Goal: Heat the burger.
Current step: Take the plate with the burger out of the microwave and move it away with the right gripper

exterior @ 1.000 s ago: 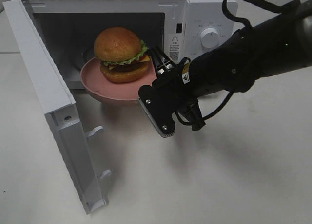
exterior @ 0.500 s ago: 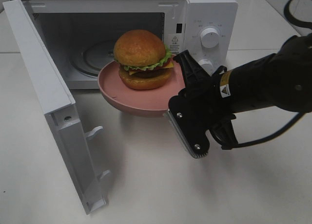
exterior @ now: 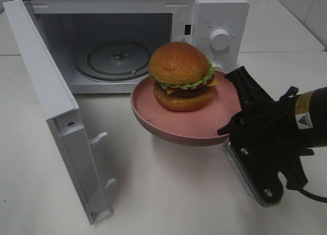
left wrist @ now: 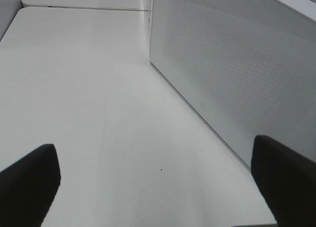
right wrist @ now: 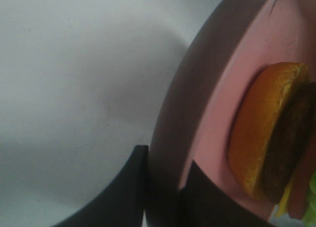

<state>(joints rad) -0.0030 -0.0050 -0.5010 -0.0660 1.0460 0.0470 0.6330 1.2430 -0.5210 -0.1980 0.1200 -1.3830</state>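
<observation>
Your right gripper (exterior: 231, 126) clamps the pink plate's (exterior: 168, 127) rim, carrying the burger (exterior: 182, 75) clear of the microwave (exterior: 219, 10); a second ago it sat inside the cavity. Beyond it, the turntable (exterior: 118, 57) lies bare, door open. Heating looks finished. Your left gripper (left wrist: 158, 180) idles wide apart.

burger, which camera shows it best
The exterior high view: the whole burger shows on the pink plate, outside the open microwave. The right wrist view shows only part of it, side-on and close. The left wrist view shows none of it.
</observation>
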